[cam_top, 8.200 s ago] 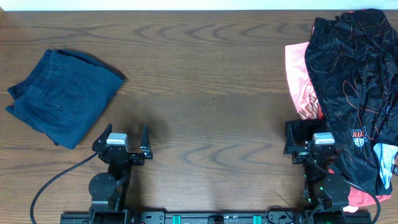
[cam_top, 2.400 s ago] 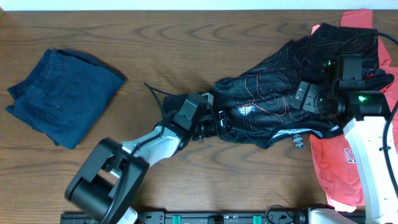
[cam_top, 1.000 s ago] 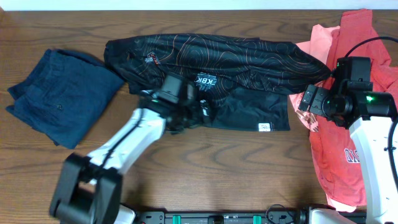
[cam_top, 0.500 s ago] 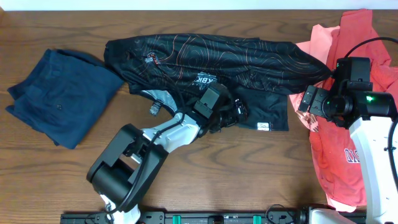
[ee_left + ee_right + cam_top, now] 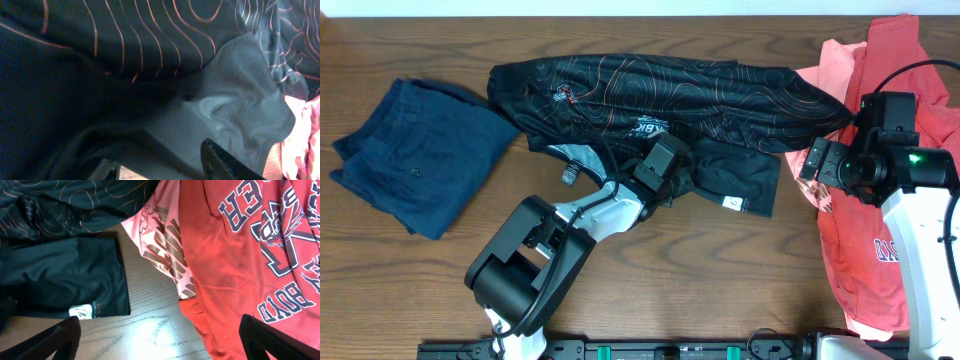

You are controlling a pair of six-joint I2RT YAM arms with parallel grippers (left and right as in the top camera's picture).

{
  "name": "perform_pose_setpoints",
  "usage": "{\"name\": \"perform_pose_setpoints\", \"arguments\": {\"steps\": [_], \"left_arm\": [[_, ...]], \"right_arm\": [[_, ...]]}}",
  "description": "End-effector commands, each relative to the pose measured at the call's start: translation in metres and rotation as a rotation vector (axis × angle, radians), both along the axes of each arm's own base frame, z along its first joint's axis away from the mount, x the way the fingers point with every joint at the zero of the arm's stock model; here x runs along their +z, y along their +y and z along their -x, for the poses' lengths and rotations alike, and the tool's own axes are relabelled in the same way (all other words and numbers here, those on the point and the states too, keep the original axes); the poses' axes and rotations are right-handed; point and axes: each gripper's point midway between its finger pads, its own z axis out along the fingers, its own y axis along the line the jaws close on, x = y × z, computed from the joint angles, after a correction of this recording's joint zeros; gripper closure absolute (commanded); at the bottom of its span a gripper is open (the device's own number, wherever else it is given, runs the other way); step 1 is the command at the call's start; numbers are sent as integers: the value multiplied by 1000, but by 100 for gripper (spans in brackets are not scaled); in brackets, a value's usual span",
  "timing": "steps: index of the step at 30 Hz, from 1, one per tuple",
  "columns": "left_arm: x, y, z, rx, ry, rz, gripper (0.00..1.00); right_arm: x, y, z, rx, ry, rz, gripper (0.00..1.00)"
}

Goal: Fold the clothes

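Black shorts (image 5: 650,85) with orange contour lines lie spread across the far middle of the table. Their plain black lower part with a white label (image 5: 730,203) lies bunched in front. My left gripper (image 5: 682,183) rests on this lower part. In the left wrist view its fingers (image 5: 159,160) are apart, with grey-black fabric (image 5: 150,60) lying between and under them. My right gripper (image 5: 817,175) is open and empty. It hovers over bare wood (image 5: 160,325) between the shorts' right end (image 5: 60,210) and the red shirt (image 5: 240,255).
A folded dark blue garment (image 5: 420,150) lies at the far left. A red printed shirt (image 5: 890,230) and a pink shirt (image 5: 830,75) lie piled at the right edge, under my right arm. Bare wood lies along the front.
The left gripper has drawn back slightly to the left. The shorts' lower black part has shifted left and bunched up. The right arm has not moved.
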Motion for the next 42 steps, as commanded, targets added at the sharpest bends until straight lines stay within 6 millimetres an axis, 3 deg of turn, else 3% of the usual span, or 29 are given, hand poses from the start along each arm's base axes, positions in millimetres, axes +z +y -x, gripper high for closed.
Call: {"name": "perform_pose_setpoints", "arguments": {"steps": [1,7,10,11,15,18,20,22,26,30,35,39,42], "left_arm": [[-23,17,2,45,20,-77,44],[-32,21,2,60,23,-106,49],[-39,23,4,59,35,-117,85],[-39,23,3,59,35,-117,92],[-34,31,-4,45,18,-127,94],[-21,42,2,-50,35,-140,94],[-11,61,13,-72,79,-179,94],[6,93,29,-78,139,-242,94],[42,155,60,-31,239,-320,94],[70,219,87,110,317,-378,94],[89,280,105,290,355,-437,94],[91,306,108,391,379,-422,94],[90,312,109,417,394,-419,94]], "right_arm": [[4,-4,2,-20,-10,6,1],[3,-2,3,-17,-5,-1,1],[3,-2,4,-17,0,-1,1],[3,-2,4,-17,0,-1,1],[3,-3,4,-17,2,0,1],[3,-4,4,-20,2,8,1],[3,-5,4,-15,4,14,1],[2,-6,5,1,13,19,1],[-5,-5,9,49,57,31,26],[-21,-3,14,61,133,15,71],[-52,11,14,87,234,-72,97],[-82,11,11,86,320,-82,98],[-104,11,6,92,365,-85,99]]}}
